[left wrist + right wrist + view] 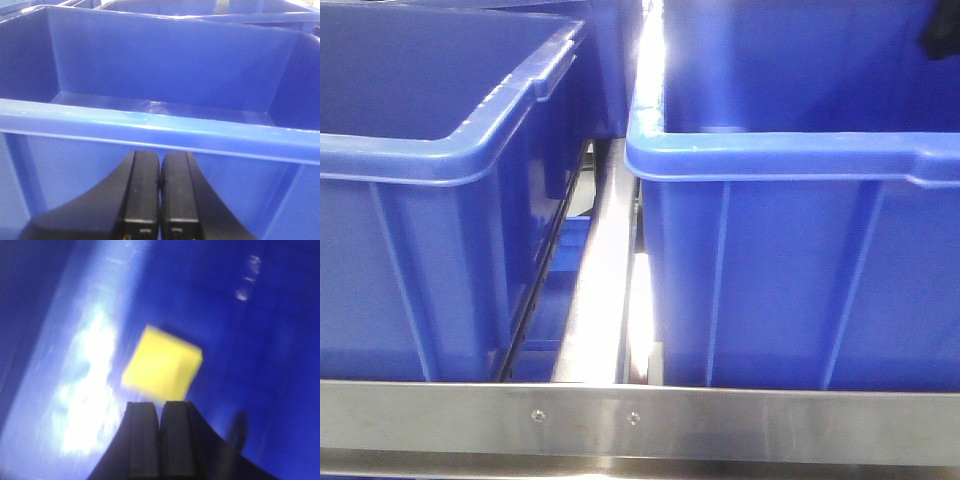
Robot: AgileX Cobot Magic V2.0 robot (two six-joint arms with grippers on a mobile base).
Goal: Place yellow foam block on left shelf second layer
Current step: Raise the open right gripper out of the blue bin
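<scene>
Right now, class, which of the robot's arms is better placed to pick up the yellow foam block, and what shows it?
The right. Its wrist view shows the yellow foam block just beyond the shut right gripper, inside a blue bin. The left gripper, also shut, faces another blue bin with no block showing.

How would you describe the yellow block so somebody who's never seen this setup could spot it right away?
Look in the right wrist view, which is filled by the shiny blue plastic floor of a bin. Just beyond the tips of the shut right gripper lies the yellow foam block, apparently untouched. It is a small, nearly cubic piece and the only yellow thing among all the blue.
</scene>
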